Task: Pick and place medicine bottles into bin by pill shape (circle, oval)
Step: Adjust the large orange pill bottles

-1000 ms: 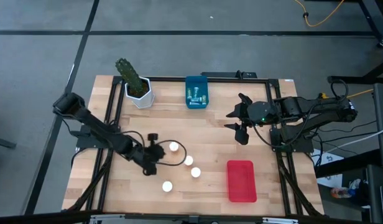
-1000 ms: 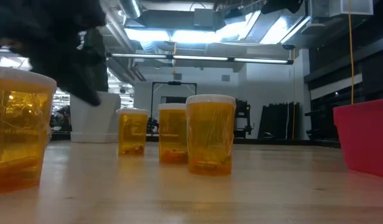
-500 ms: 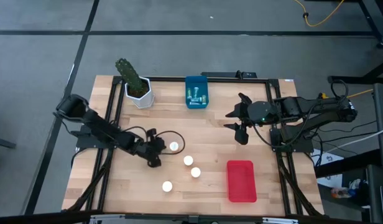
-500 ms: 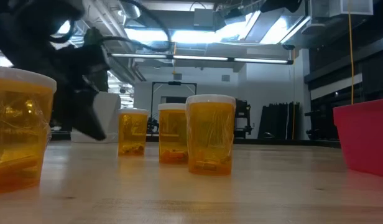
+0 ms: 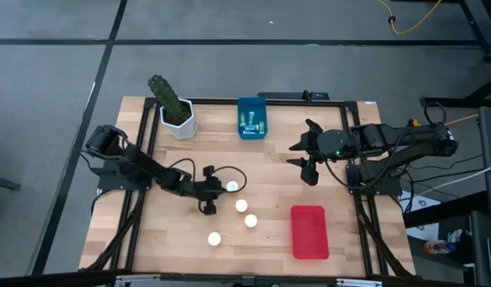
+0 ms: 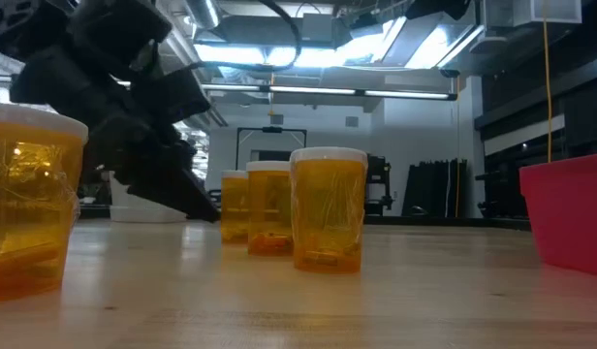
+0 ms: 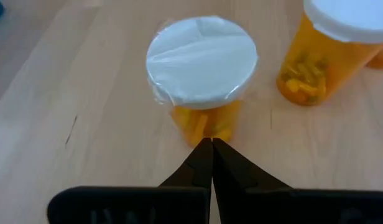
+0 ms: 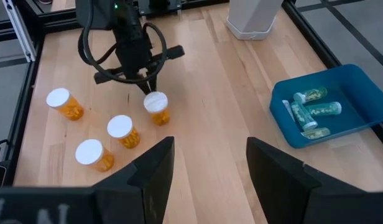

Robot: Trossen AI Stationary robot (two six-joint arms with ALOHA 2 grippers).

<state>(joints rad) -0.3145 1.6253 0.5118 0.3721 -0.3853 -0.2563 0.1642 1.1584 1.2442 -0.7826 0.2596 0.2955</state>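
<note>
Left of centre in the high view: left gripper [image 5: 214, 192], fingers pressed together to a single point, tips touching the side of an orange cylindrical medicine bottle with a round white cap [image 5: 231, 186], nothing held. Same meeting in the left wrist view, closed tips [image 7: 211, 147] against the base of that bottle [image 7: 202, 68], a second orange bottle with a white cap [image 7: 331, 43] in the upper right corner of the frame. Below and right of the touched bottle in the high view, on the light wooden tabletop [image 5: 269, 167]: two more orange white-capped bottles [image 5: 241, 206] [image 5: 251, 220] close together, and a fourth [image 5: 214, 237] lower left, well apart from the gripper.

Top centre of the table: blue rectangular plastic bin [image 5: 252, 117] holding small pale greenish bottles with white caps [image 8: 314, 109], lying on their sides. Lower right of the table: red rectangular plastic bin [image 5: 309, 231]. Upper left of the table: white pot with a green cactus [image 5: 178, 116].

Right of centre in the high view: right gripper [image 5: 309, 151], fingers partly open, holding nothing, between the two bins and well away from every bottle. Across the low view: four orange bottles in a row, the nearest [image 6: 27, 199] at the left edge, the dark left arm [image 6: 114, 107] above and behind it.
</note>
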